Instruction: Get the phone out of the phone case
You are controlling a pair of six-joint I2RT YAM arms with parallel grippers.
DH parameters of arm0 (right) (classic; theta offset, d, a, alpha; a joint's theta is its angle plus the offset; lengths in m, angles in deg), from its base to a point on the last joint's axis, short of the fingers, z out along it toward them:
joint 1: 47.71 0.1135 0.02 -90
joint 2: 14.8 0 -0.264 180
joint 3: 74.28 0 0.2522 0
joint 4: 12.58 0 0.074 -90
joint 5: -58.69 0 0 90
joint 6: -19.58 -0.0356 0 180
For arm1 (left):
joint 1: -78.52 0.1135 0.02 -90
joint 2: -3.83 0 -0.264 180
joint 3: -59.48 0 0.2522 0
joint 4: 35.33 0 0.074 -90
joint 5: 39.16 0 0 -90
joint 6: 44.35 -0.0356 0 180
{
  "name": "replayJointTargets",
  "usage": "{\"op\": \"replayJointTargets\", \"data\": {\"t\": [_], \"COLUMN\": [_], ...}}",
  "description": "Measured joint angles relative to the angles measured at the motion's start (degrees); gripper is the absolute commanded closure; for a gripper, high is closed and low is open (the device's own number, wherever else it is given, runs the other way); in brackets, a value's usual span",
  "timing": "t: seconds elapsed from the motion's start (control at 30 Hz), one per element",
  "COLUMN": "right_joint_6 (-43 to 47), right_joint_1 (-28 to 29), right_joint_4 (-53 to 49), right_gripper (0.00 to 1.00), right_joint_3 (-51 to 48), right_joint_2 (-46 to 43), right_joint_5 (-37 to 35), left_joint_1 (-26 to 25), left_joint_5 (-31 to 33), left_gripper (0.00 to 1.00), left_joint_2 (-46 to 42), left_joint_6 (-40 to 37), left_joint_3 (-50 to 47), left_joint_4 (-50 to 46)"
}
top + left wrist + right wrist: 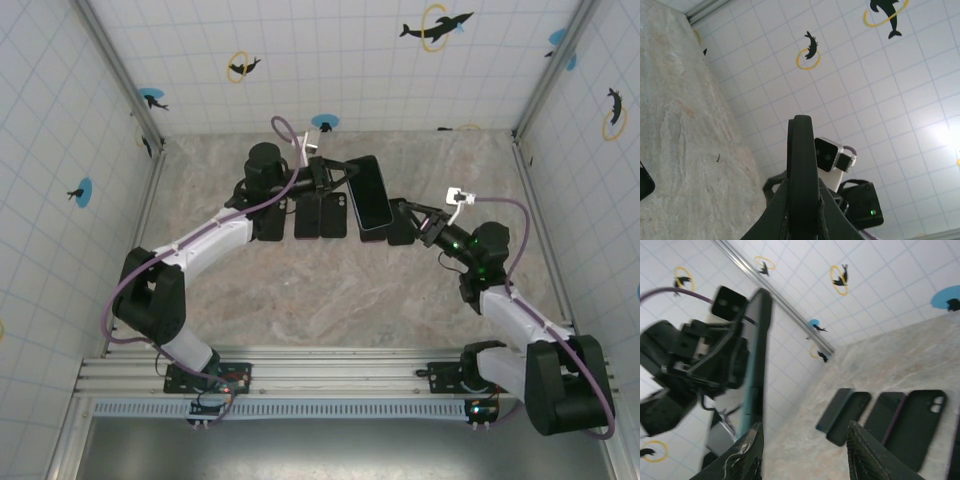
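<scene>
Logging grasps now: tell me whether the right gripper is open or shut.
Open. The right wrist view shows the right gripper with fingers wide apart, clamping nothing; the phone sits beyond them.

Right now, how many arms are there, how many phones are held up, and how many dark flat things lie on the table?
Arms: 2
Phone held up in left fingers: 1
Dark cases or phones flat on table: 5
Total: 8, counting a dark sliver at the edge.

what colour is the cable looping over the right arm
Purple; the cable shows best in the top external view.
</scene>
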Motion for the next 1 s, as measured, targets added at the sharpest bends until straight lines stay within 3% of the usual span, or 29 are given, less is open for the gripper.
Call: {"op": "replayJointTargets", "data": {"t": [0.37, 1.0], "right_joint_6": [-4.4, -6.5], "right_joint_1": [2.3, 3.4], "right_joint_4": [2.4, 3.4], "right_gripper": [0.62, 0.61], "right_joint_3": [0.0, 0.0], "right_joint_2": [-0.1, 0.6], "right_joint_5": [-1.8, -2.0], "left_joint_1": [0.0, 0.0], "left_joint_5": [0.8, 1.0], "left_gripper": [1.00, 1.00], "left_joint_2": [0.0, 0.0], "left_joint_6": [6.4, 8.0], "left_joint_3": [-1.5, -2.7], "left_joint_4": [7.4, 9.5]}}
